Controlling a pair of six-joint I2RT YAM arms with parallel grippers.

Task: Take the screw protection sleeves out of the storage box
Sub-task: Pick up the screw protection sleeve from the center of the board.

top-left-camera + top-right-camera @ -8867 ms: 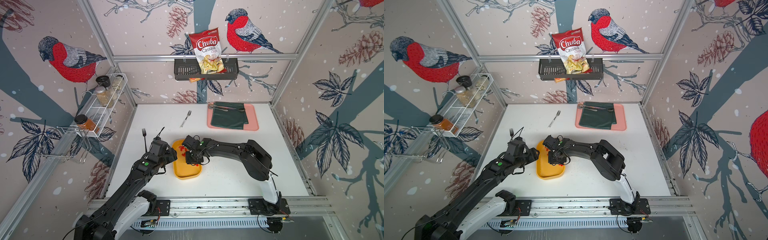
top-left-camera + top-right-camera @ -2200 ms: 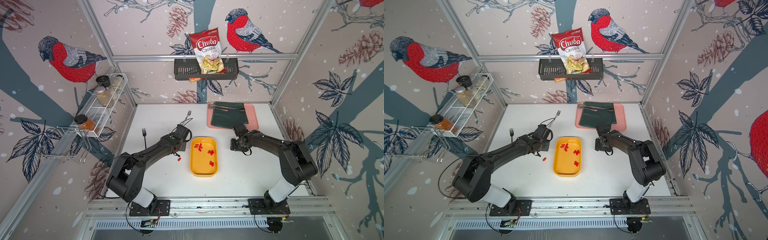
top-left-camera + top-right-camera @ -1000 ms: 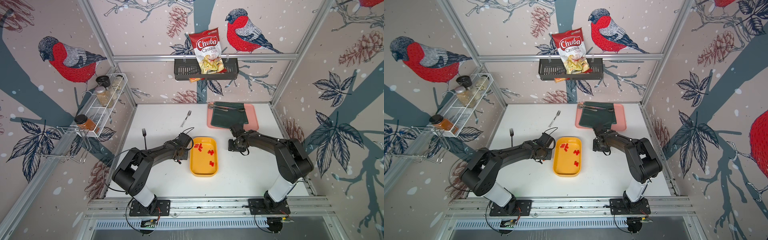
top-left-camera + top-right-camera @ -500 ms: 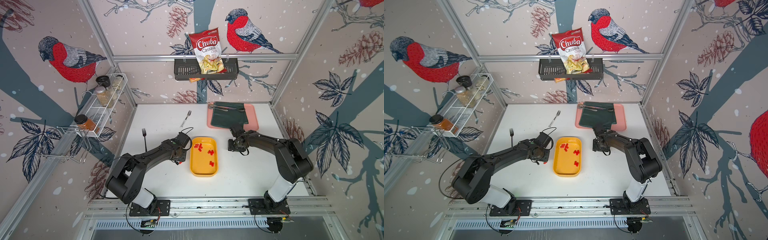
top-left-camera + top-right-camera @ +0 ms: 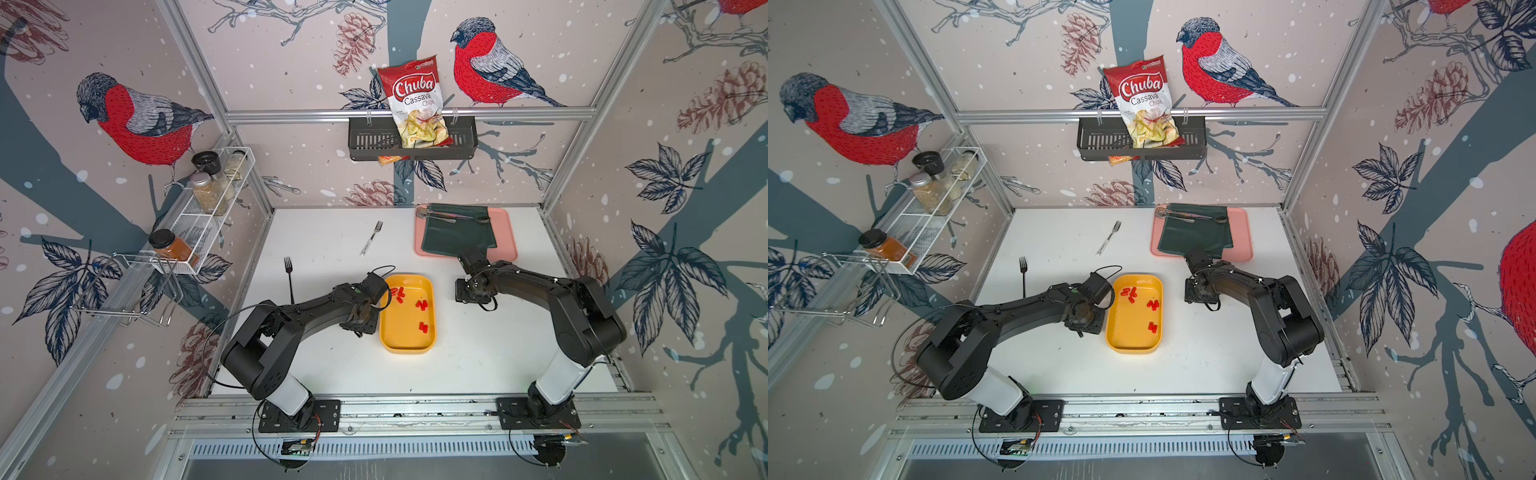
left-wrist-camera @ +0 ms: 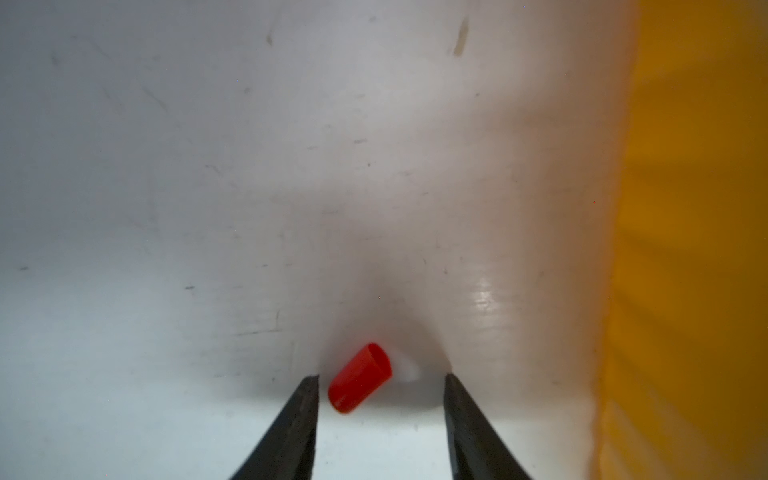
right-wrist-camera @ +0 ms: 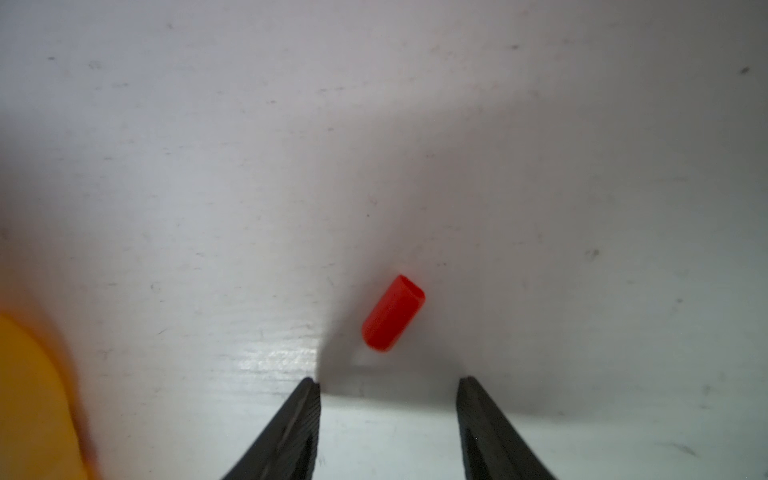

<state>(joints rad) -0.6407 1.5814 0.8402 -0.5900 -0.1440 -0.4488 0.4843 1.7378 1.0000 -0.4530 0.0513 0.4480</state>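
Two grippers, jaws half-parted, gripping nothing. Left gripper (image 6: 381,376): straddles one tiny red cylindrical plastic screw protection sleeve (image 6: 359,378), shallow yellow plastic storage box (image 6: 685,249) just beside. Right gripper (image 7: 388,379): hovers with another sleeve (image 7: 392,313) just ahead of it. Several more sleeves (image 5: 422,305) inside the box.

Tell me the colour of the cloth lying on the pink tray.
The cloth is dark green, clearest in a top view.

Smooth red plastic sleeve (image 6: 359,378), glossy yellow plastic storage box (image 5: 405,332), white table (image 7: 249,166) scuffed (faint sheen), matt green cloth (image 5: 457,235)
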